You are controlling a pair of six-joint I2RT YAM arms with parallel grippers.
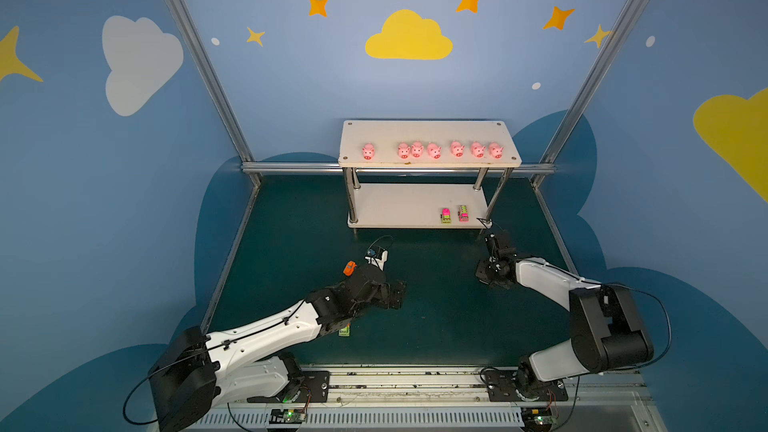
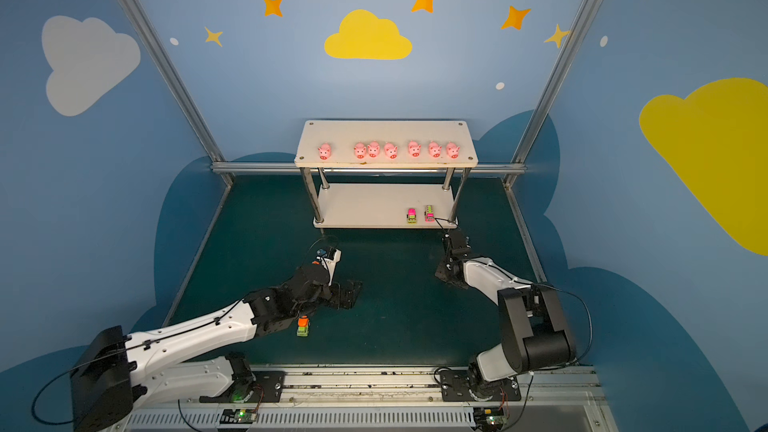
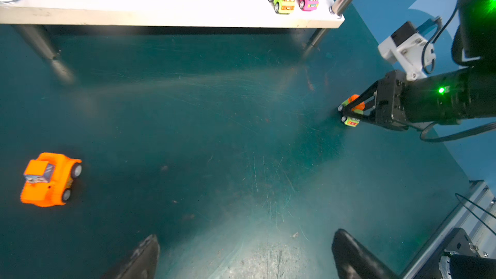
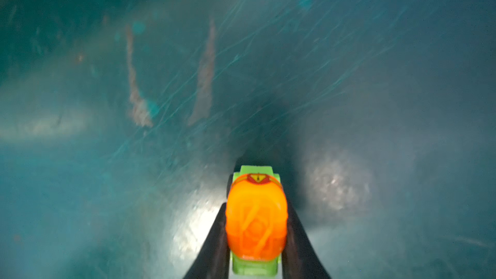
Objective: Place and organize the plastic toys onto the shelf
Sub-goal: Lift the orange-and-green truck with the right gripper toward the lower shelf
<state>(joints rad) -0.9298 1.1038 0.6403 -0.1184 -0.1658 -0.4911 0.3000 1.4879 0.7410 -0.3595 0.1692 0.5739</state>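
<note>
Status: right claw (image 4: 256, 205) is pinched narrow on the orange-and-green vehicle (image 4: 256, 221), fingers (image 4: 214, 242) flat on both flanks. The toy is on or just off the green surface (image 4: 349, 76) in front of the shelf's (image 1: 395, 203) right end; which one can't be told. Left claw (image 3: 241, 259) gapes wide and empty over bare surface, orange bulldozer (image 3: 49, 179) off to one side, another orange-green car (image 2: 303, 326) by its forearm. Seven pigs (image 1: 434, 150) line the top board. Lime truck (image 1: 446, 215) and magenta bus (image 1: 464, 213) sit side by side at the right end of the lower board. Likely step: lift and carry to the lower board. Lift straight up before travelling so the wheels don't drag. Body is rounded, so move slowly in case it squirts out. Enter under the top board from the front, clear of the right front post (image 1: 498, 197). Set down just left of the parked pair, face to the front like theirs, no nudging. Release only once all wheels are down.
</note>
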